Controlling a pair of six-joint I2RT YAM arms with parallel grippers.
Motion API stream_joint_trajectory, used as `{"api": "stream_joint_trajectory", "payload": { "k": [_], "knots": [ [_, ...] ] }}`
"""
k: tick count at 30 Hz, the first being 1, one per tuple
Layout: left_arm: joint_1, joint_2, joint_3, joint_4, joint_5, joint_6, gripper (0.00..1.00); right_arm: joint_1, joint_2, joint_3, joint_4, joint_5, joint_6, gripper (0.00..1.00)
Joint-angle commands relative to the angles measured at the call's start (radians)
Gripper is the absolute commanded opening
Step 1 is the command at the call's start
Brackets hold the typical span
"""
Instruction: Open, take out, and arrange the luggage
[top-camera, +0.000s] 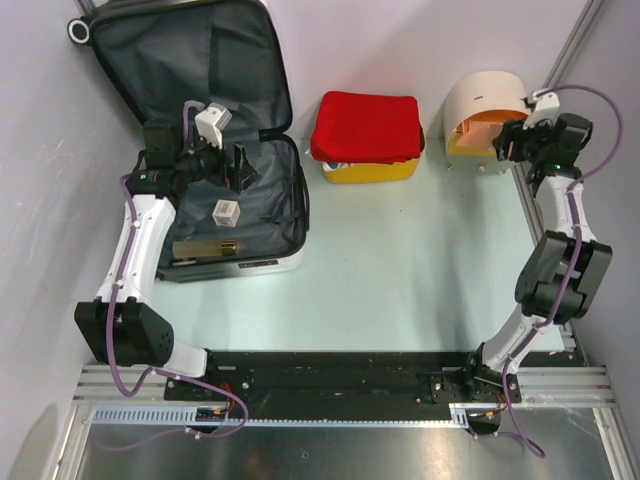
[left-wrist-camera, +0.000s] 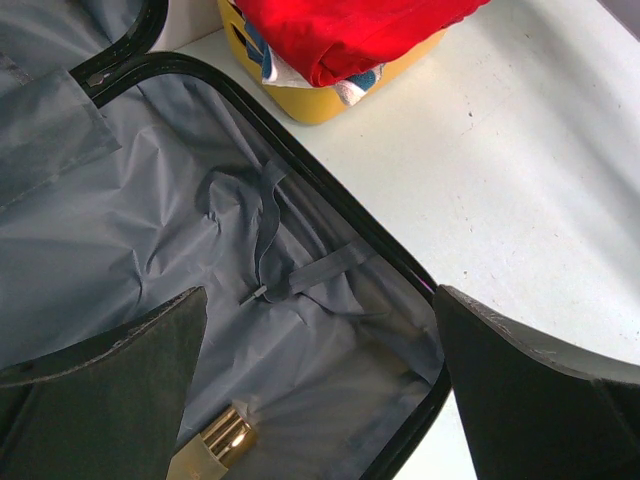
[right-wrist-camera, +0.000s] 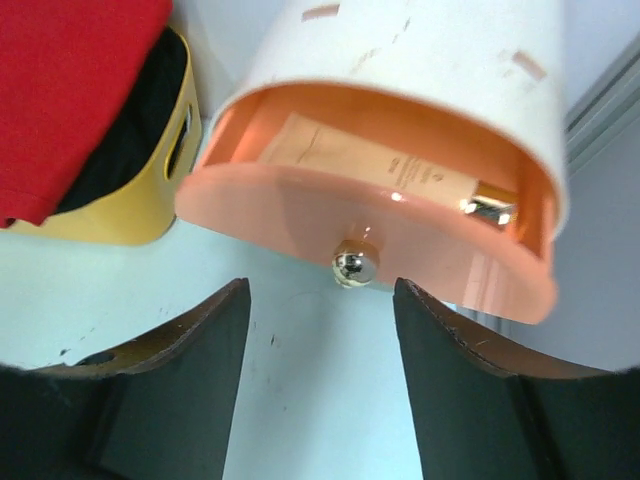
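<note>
Nearest us, at the near edge of the surface (top-camera: 400, 270), our left arm (top-camera: 140, 240) rises from its base, slopes away along the left side, then bends at the wrist to point rightward over the luggage (top-camera: 270, 215). The luggage lies at the far left of the surface, spread open with its dark grey lining up, one half toward the far-left corner and the other nearer us. Our left fingers (left-wrist-camera: 110, 400) stand wide apart above the nearer half, gripping nothing; beyond them a grey strap (left-wrist-camera: 265, 240) lies slack on the lining. A small white box (top-camera: 228, 211) and a long tan box (top-camera: 205, 247) with a gold end lie in that half. Just right of the luggage sits a yellow basket (top-camera: 370, 172) heaped with folded red cloth (top-camera: 365, 122). Farther right stands a round cream drawer box (top-camera: 485, 95), its orange drawer (right-wrist-camera: 300, 215) out, a peach tube (right-wrist-camera: 370, 165) inside. Our right arm (top-camera: 560, 270) climbs the right edge, folds at the elbow and turns its wrist leftward to face the drawer. Our right fingers (right-wrist-camera: 170, 390) are parted, holding nothing, the drawer's metal knob (right-wrist-camera: 354, 265) just beyond the gap, touching neither.
</note>
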Motion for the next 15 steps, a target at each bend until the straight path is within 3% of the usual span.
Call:
{"api": "stream_joint_trajectory", "payload": {
  "k": [1,3,9,13,15],
  "knots": [
    [0.007,-0.039,-0.002,0.024,0.024,-0.005,1.0,-0.029,-0.149,0.088,-0.079,-0.06,0.012,0.64],
    [0.007,-0.033,0.001,0.024,0.032,-0.016,1.0,-0.023,-0.128,0.14,-0.044,-0.013,0.098,0.64],
    [0.007,-0.007,0.021,0.024,0.043,-0.031,1.0,0.007,0.017,0.372,-0.076,0.113,0.656,0.75],
    [0.007,-0.017,0.006,0.024,0.029,-0.031,1.0,0.084,0.11,0.553,-0.282,0.387,0.839,0.75],
    [0.007,-0.027,-0.002,0.024,0.027,-0.033,1.0,0.104,0.115,0.562,-0.286,0.424,0.904,0.82]
  ]
}}
